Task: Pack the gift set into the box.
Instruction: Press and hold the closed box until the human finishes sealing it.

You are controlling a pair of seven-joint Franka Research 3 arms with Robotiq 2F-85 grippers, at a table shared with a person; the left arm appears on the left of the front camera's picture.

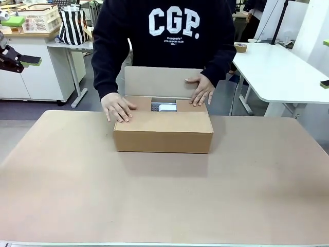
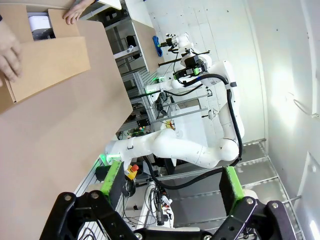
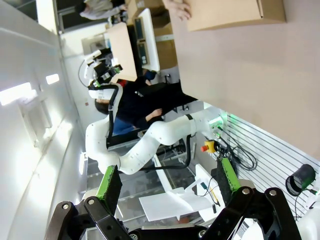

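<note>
The cardboard box (image 1: 163, 131) sits near the middle of the worktop's (image 1: 164, 206) far edge. The gift set (image 1: 163, 107) lies inside, between side flaps (image 1: 141, 103) pressed by the person's hands (image 1: 117, 108). The robot's left hand (image 2: 171, 175) and right hand (image 3: 169, 172) are spread apart and empty.

Person's hands (image 1: 117, 107) on the box (image 1: 163, 133) flaps, gift set (image 1: 164, 107) apparently inside.

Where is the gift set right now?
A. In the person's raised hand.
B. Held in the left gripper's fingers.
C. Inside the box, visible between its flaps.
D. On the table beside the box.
C: the gift set shows through the gap left in the top of the box, lying inside it.
</note>
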